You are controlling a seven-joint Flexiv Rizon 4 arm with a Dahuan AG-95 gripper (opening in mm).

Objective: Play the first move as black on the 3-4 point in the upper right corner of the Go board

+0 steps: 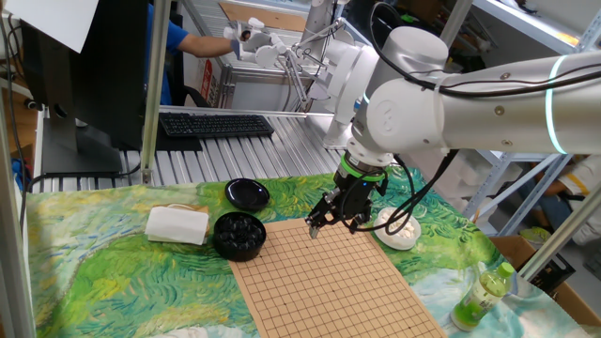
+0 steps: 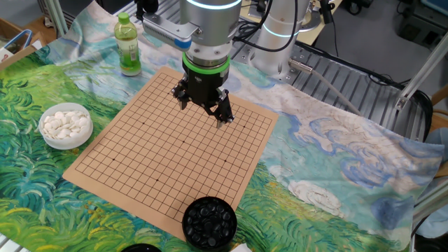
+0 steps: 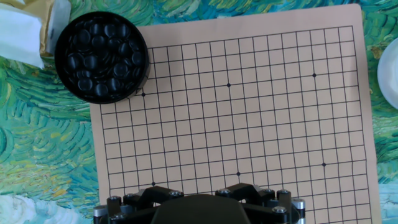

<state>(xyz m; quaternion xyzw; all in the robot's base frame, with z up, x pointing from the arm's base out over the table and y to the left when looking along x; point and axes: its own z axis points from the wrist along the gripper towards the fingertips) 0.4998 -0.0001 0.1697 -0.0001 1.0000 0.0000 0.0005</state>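
The Go board [image 1: 329, 282] lies on the painted cloth and its grid carries no stones; it also shows in the other fixed view [image 2: 175, 140] and the hand view [image 3: 249, 124]. The black stones fill a round black bowl [image 1: 239, 235] at the board's corner, seen too in the other fixed view [image 2: 208, 222] and the hand view [image 3: 101, 56]. My gripper [image 1: 333, 225] hovers over the board near its far edge, away from that bowl. Its fingers [image 2: 223, 117] stand spread apart with nothing visible between them. The hand view shows only the gripper's body, not the fingertips.
A white bowl of white stones [image 1: 396, 228] sits beside the board's far right corner. An empty black bowl [image 1: 247, 194] lies behind the black stones and a white folded cloth [image 1: 177, 224] left of them. A green bottle [image 1: 484, 293] stands by the board's right edge.
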